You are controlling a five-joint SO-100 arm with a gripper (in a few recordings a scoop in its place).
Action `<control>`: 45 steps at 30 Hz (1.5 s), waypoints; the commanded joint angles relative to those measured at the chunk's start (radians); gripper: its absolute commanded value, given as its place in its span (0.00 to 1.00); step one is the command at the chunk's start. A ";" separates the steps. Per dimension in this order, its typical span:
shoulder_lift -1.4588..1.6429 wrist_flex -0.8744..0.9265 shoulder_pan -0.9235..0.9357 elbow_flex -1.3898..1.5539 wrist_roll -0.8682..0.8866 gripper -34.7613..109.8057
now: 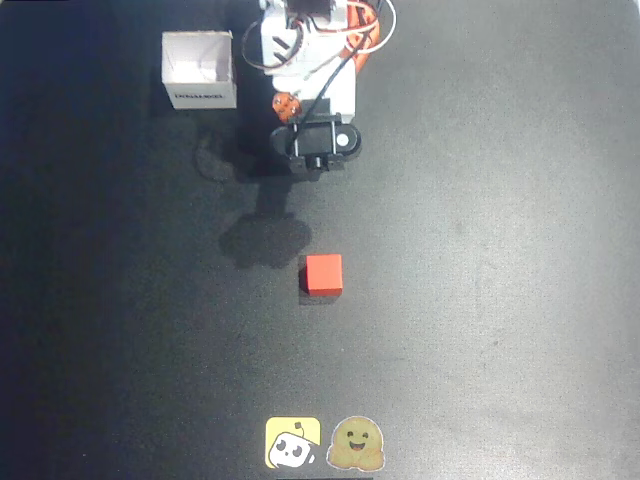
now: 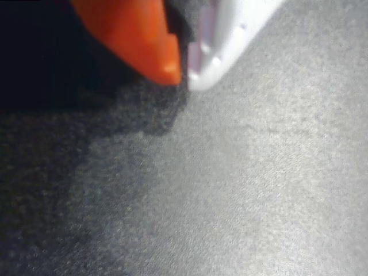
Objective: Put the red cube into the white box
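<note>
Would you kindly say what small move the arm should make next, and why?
Probably reach forward toward the red cube and open the pincer: its tips look closed together and empty, and the cube sits loose on the table, apart from the white box.

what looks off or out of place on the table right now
Nothing stands out. The red cube sits flat on the dark table, the white box stands upright and open near the arm, and the gripper is shut and empty.
</note>
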 commanded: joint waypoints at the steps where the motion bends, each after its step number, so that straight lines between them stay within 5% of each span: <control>1: 0.000 -0.008 0.003 0.000 -0.003 0.24; 16: -0.029 0.064 -0.018 -0.161 0.025 0.37; 25: -0.568 0.158 -0.032 -0.629 0.025 0.37; 45: -1.227 -0.178 -0.094 -0.923 0.044 0.41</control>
